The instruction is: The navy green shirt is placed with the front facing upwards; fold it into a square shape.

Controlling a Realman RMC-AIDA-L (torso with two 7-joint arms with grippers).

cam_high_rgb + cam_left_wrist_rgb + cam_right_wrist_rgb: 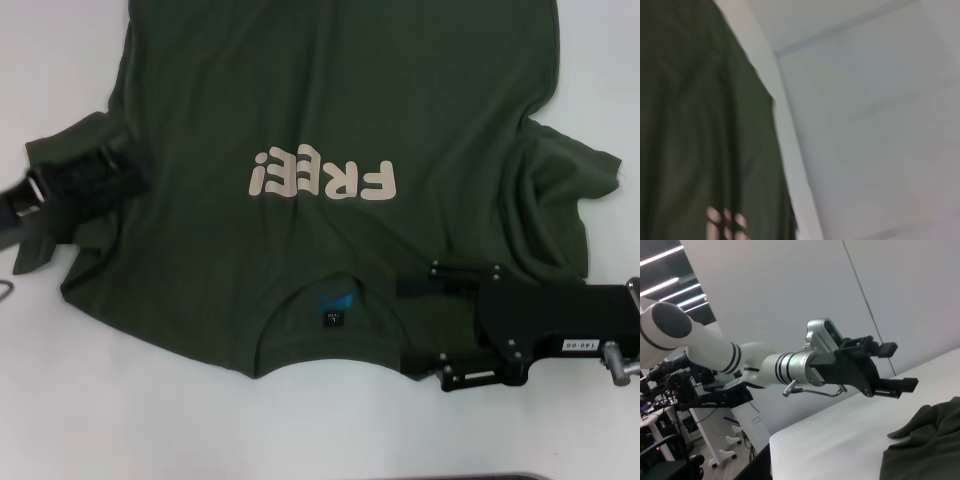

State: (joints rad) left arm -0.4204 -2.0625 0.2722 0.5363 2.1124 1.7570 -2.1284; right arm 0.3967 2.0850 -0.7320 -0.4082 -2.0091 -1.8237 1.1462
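Observation:
The navy green shirt (pixel 330 110) lies front up on the white table (pixel 120 420), its cream "FREE!" print (pixel 322 178) upside down to me and the neck with its blue label (pixel 335 308) nearest me. My right gripper (pixel 410 323) is open, low over the shoulder just right of the collar. My left gripper (pixel 120 165) is at the shirt's left sleeve (pixel 60 150); the right wrist view shows that left gripper (pixel 897 367) open, well above the table beside a bunched sleeve (pixel 925 440). The left wrist view shows shirt cloth (pixel 695 130) and part of the print (pixel 725 222).
The right sleeve (pixel 560 200) is rumpled into folds near the table's right side. Bare white table (pixel 870 140) surrounds the shirt. A loop of my left arm's cable shows at the far left edge. Lab desks and cables (pixel 685 390) stand beyond the table.

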